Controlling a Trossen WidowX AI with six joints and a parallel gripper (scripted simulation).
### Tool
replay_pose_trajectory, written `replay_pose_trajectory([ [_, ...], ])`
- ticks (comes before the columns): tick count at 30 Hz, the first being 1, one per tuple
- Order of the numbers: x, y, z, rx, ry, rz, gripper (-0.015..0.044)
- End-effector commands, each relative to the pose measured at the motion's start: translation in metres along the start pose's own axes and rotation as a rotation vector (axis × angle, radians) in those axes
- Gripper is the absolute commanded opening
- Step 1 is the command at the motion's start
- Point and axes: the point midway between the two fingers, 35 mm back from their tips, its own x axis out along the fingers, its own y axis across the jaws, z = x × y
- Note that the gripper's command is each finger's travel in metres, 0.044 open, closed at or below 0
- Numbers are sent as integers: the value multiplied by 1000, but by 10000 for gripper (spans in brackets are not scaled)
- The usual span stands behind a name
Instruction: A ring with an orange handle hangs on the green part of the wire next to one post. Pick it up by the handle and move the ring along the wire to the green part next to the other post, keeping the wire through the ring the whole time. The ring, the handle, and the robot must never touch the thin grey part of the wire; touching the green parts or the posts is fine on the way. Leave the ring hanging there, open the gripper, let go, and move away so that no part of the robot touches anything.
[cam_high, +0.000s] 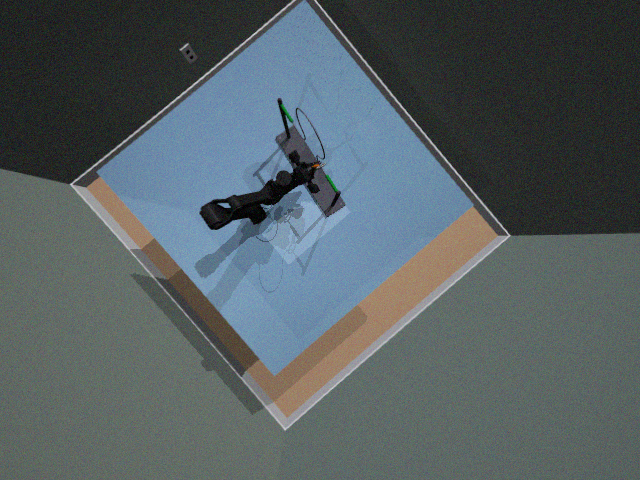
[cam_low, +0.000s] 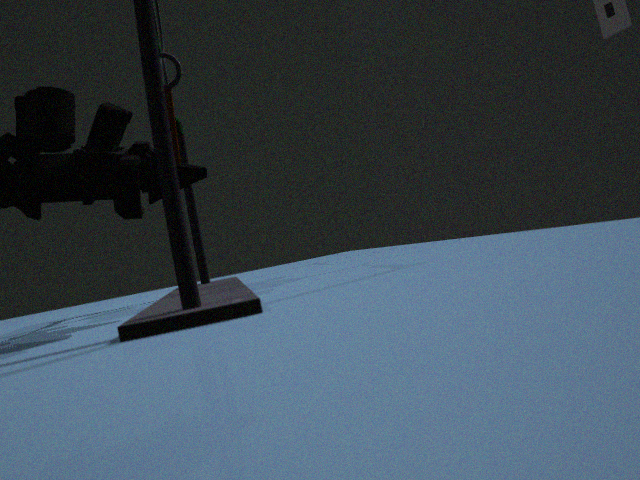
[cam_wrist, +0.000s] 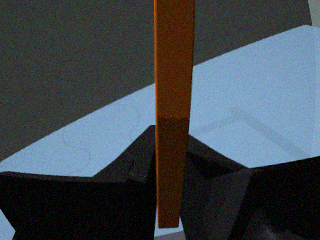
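My gripper is shut on the orange handle, which stands upright between the two dark fingers in the wrist view. In the top view the gripper sits over the dark base plate, just past the green wire part near the lower post. The thin grey wire arcs toward the green part at the far post. In the exterior view the small ring sits high beside the near post, with the gripper below it.
The base plate rests on the blue table top. The arm's base stands to the left of the plate. A tan border and a pale rim edge the table. A small wall plate is far off.
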Motion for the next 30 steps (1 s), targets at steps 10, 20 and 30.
replay_pose_trajectory([
  [10,-22,45,12,266,152,62,-150],
  [20,-41,73,25,458,285,133,-150],
  [30,-56,93,42,619,394,217,-150],
])
